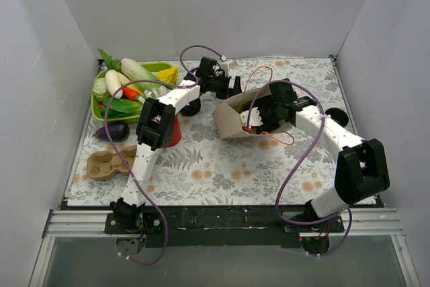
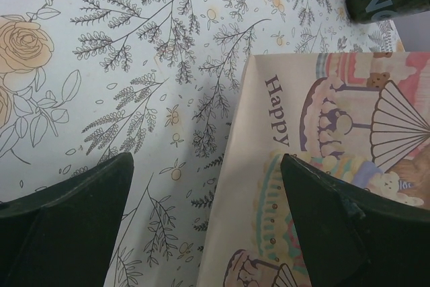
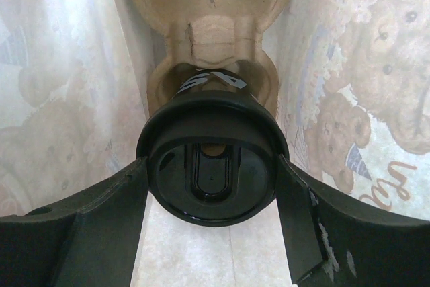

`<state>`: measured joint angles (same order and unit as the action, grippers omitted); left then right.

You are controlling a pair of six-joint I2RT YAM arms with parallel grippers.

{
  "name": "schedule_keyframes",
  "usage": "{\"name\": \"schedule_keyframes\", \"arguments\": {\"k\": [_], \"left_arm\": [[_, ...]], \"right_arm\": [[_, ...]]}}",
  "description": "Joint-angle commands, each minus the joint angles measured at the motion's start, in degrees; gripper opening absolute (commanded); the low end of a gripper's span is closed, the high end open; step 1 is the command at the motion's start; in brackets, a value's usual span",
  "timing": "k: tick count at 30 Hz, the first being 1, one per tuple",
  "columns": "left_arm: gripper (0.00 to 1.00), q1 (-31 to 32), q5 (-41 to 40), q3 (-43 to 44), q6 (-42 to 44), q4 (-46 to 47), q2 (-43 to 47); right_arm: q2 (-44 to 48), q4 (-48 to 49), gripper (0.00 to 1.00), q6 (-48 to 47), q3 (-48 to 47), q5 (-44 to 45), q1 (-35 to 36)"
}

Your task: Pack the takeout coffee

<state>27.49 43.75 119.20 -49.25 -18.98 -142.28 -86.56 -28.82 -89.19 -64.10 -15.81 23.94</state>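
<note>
Right gripper (image 3: 211, 166) clasps the takeout coffee (image 3: 211, 183), seemingly to seat it in the carrier (image 3: 208, 11) at twelve o'clock. Left gripper (image 2: 206, 162) gapes empty beside the bag (image 2: 322, 132).

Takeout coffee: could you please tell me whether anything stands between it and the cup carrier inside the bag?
Nothing visible does: the right gripper holds the takeout coffee by its lid inside the paper bag, at the pocket of the cup carrier.
</note>
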Motion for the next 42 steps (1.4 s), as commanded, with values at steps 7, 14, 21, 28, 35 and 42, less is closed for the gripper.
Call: {"name": "schedule_keyframes", "arguments": {"k": [7, 14, 21, 28, 35, 42], "left_arm": [[0.93, 0.73, 1.26, -1.78, -0.14, -0.62, 0.33], [0.97, 0.29, -5.95, 4.37, -2.6, 0.44, 1.92], [0.97, -0.94, -14.65, 6.67, -6.47, 1.49, 7.27], [0.98, -2.35, -17.12, -0.27, -3.83, 2.55, 17.99], [0.98, -2.7, -18.26, -7.13, -2.86, 2.28, 26.96], [0.98, -2.35, -19.23, -11.09, -2.43, 1.94, 31.62]], "right_arm": [[-8.88, -2.55, 0.01, -3.27, -5.68, -4.05, -0.57], [-16.79, -17.31, 0.01, -5.03, -16.75, -3.61, -0.74], [-23.29, -30.91, 0.01, -6.52, -27.3, 0.33, -0.65], [-26.81, -45.59, 0.01, -5.56, -35.65, 6.49, 0.84], [-21.98, -46.06, 0.01, -3.1, -30.22, 12.12, 3.74], [-21.55, -40.1, 0.01, 2.96, -24.51, 13.53, 3.74]]}}
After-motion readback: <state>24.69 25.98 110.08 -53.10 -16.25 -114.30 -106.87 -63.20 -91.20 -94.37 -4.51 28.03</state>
